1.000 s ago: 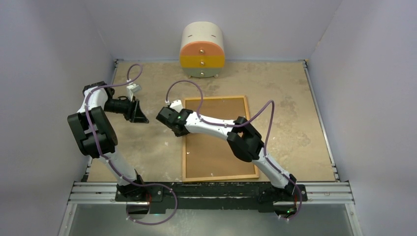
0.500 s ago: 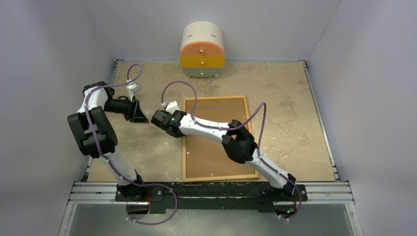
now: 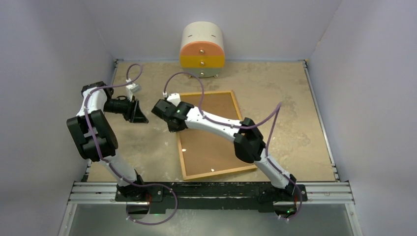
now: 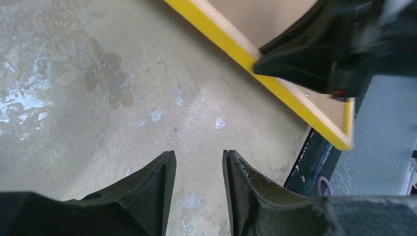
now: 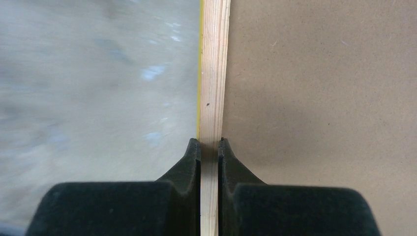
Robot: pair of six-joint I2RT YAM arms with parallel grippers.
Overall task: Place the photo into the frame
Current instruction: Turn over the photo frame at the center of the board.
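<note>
The frame (image 3: 221,172) is back-up near the middle of the table (image 3: 295,113), its left side lifted off it, slightly askew, with its brown backing board (image 5: 319,98) showing. I judge it light and stiff but thin. A pinch on one rail could let it swing, so I'd hold it mid-rail. My right gripper (image 5: 210,147) is clamped across the left wooden rail. My left gripper (image 4: 196,162) hangs over the table just left of the frame, jaws apart, empty. I count one frame, one board, one small drawer cabinet (image 3: 202,50), and no photo in view.
</note>
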